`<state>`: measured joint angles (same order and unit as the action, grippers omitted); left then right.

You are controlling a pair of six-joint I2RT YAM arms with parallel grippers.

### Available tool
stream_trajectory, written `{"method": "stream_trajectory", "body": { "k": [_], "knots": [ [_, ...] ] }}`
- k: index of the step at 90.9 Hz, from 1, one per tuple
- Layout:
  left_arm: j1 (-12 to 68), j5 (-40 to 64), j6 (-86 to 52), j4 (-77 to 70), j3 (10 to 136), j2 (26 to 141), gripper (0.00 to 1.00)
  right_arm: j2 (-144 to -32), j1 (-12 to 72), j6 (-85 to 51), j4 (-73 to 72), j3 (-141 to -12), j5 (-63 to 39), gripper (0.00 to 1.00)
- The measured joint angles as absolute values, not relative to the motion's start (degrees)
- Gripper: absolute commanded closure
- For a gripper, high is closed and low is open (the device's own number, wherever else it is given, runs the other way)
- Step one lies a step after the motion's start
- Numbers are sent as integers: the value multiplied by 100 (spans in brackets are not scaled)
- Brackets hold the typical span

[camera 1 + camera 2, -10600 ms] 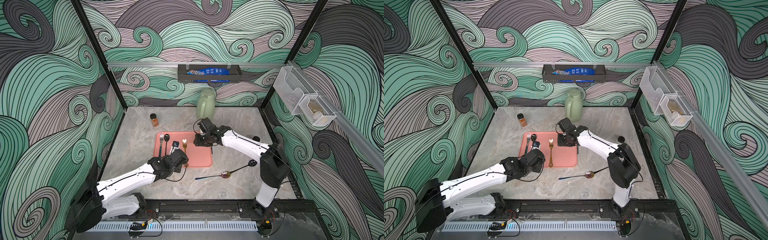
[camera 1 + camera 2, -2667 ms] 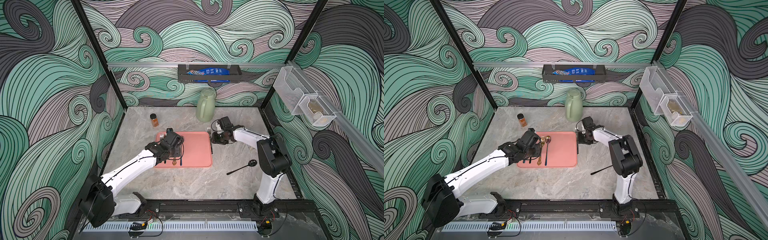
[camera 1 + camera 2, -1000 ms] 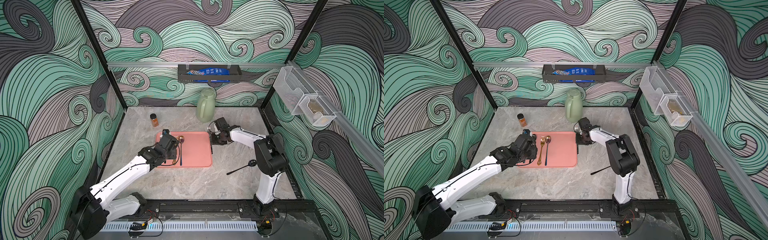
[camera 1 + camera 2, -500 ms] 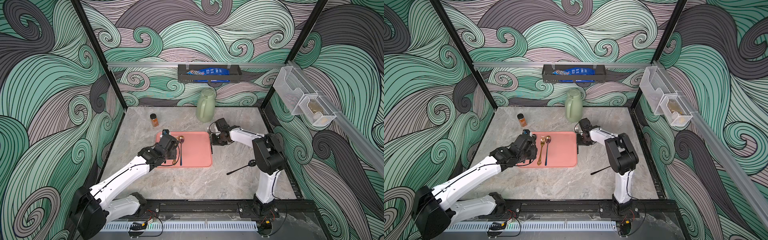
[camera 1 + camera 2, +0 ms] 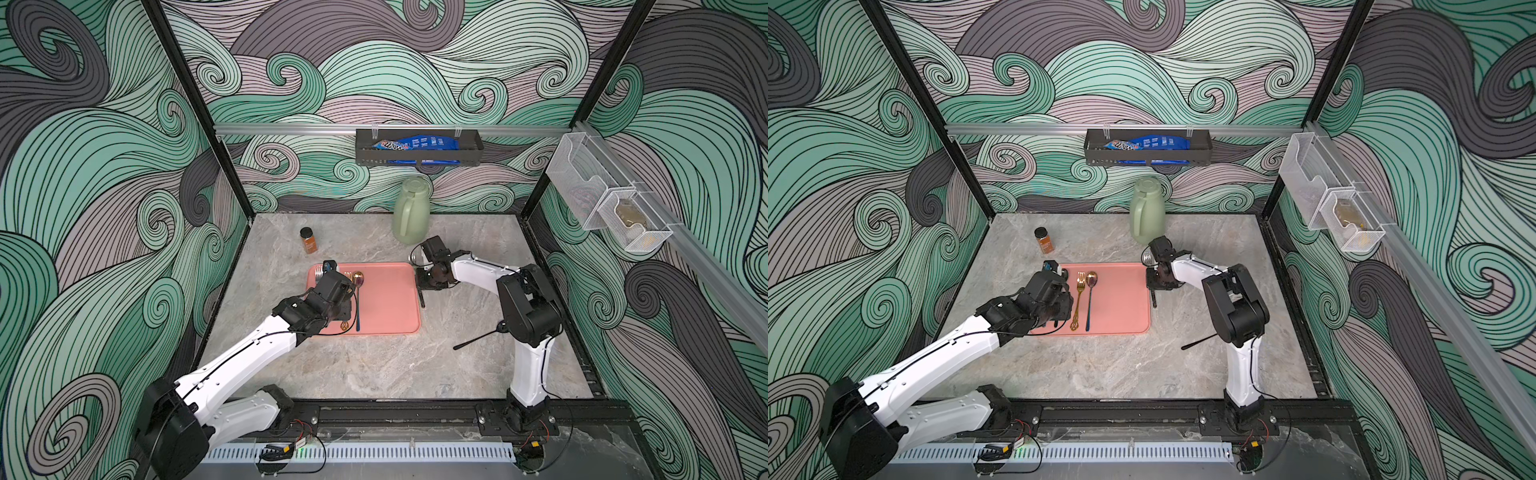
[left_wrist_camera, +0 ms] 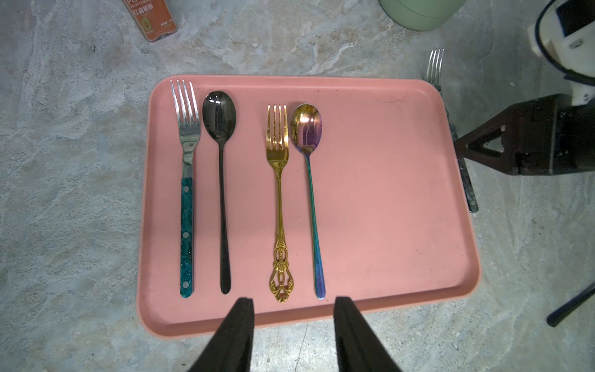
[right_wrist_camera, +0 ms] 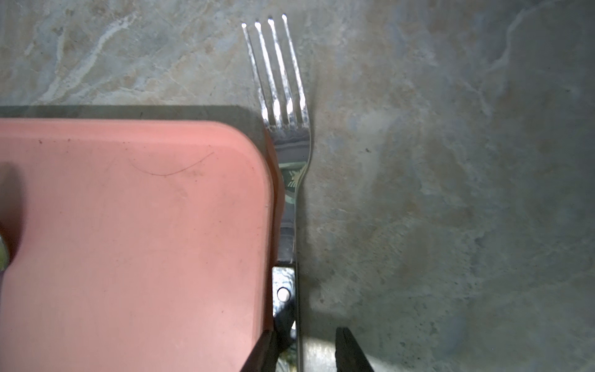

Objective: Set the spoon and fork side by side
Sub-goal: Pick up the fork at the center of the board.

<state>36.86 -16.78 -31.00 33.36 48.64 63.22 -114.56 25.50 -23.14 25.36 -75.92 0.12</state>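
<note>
While the left arm is covering most of the nine o'clock side of the pink rectangular plastic tray (image 5: 386, 303) in both top views, the silver fork with a teal handle (image 6: 187, 180) and the glossy black spoon (image 6: 222, 180) are showing whole only in the left wrist view, lying parallel and just beside each other. The frame edge is cutting off the right gripper (image 7: 306, 335) in its wrist view. A black long-handled utensil (image 5: 478, 338) is lying on the desk at four o'clock from the tray, its head disappearing behind the right arm.

The grey marble-patterned desk (image 5: 1100, 374) is sitting inside walls printed with green, grey and mauve waves. A pale green lidded jug (image 5: 411, 216) is standing at twelve o'clock by the back wall, and a small orange spice bottle with a black cap (image 5: 308, 240) at eleven o'clock from the tray.

The gold fork with an ornate handle (image 6: 279, 199) and the iridescent purple-green spoon (image 6: 310, 180) are lying side by side near the tray's middle, heads pointing to twelve o'clock. The left gripper (image 6: 293, 302) is hanging over the tray's six o'clock rim, jaws apart and holding nothing, the two handle ends lying just toward twelve o'clock from its fingertips. The silver fork with a dark riveted handle (image 7: 286, 128) is lying on the desk against the tray's three o'clock edge. The right gripper is straddling that handle with jaws apart, a gap showing beside one finger.
</note>
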Motion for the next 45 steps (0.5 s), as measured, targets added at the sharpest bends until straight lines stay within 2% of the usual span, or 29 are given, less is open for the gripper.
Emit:
{"method": "stream_trajectory", "body": {
  "k": [31, 45],
  "knots": [
    [3686, -1741, -3081, 3341, 4772, 6235, 54, -11544, 2696, -2331, 2532, -7644, 156, 67],
    [3686, -1741, -3061, 3339, 4753, 6235, 54, -11552, 2711, -2300, 2554, -7644, 287, 87]
  ]
}}
